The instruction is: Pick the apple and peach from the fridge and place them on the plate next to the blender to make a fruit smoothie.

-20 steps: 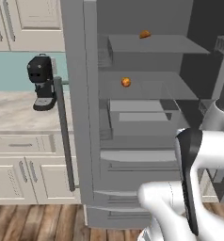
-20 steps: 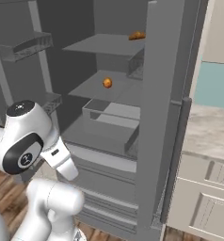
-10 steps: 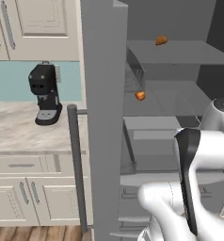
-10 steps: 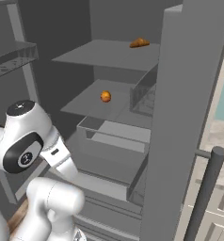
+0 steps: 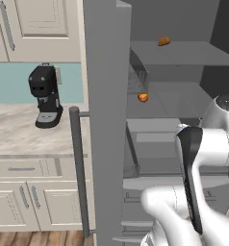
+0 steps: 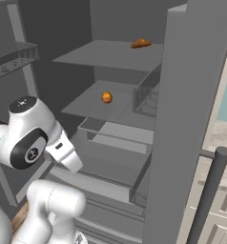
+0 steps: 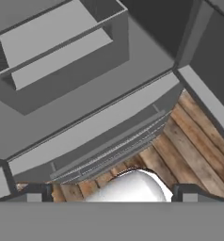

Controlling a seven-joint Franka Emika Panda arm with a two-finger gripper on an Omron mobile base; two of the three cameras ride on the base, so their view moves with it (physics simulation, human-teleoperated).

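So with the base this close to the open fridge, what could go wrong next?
The round orange peach sits on the middle grey shelf, an oblong orange-brown lump above it; the arm might grab the wrong one. The tall grey fridge door stands close beside the arm, so a wide swing may clip it.

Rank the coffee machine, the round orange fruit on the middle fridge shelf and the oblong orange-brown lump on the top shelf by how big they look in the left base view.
1. Coffee machine, by far the largest.
2 and 3. Peach and oblong lump: both tiny and look about alike; the lump sits deeper and higher, so ranking them is unsure.
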